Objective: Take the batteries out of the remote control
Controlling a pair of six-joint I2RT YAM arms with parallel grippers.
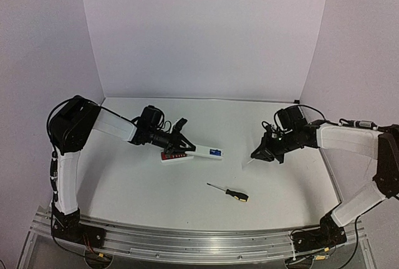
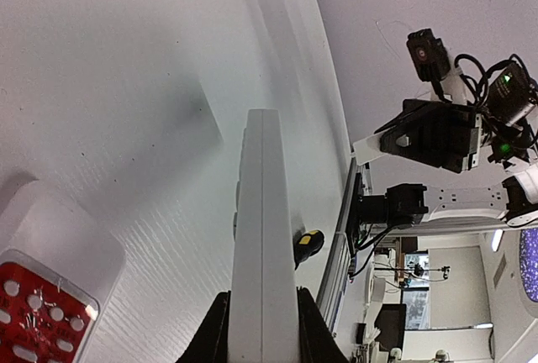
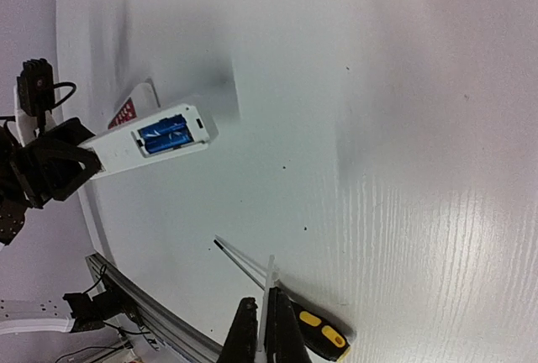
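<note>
My left gripper [image 1: 184, 146] is shut on the long white remote control [image 1: 202, 152] and holds it off the table, pointing right. In the left wrist view the remote [image 2: 262, 228] stands edge-on between the fingers [image 2: 213, 334]. Its battery bay is open, and the two blue batteries [image 3: 172, 132] sit inside it; they also show in the top view [image 1: 215, 152]. My right gripper [image 1: 256, 155] is shut on the thin flat white cover piece [image 3: 267, 300], to the right of the remote's end and apart from it.
A shorter red-faced remote [image 1: 173, 156] lies on the table under the left gripper. A black and yellow screwdriver [image 1: 229, 191] lies at front centre and shows under the right gripper [image 3: 319, 335]. White walls stand behind and on both sides.
</note>
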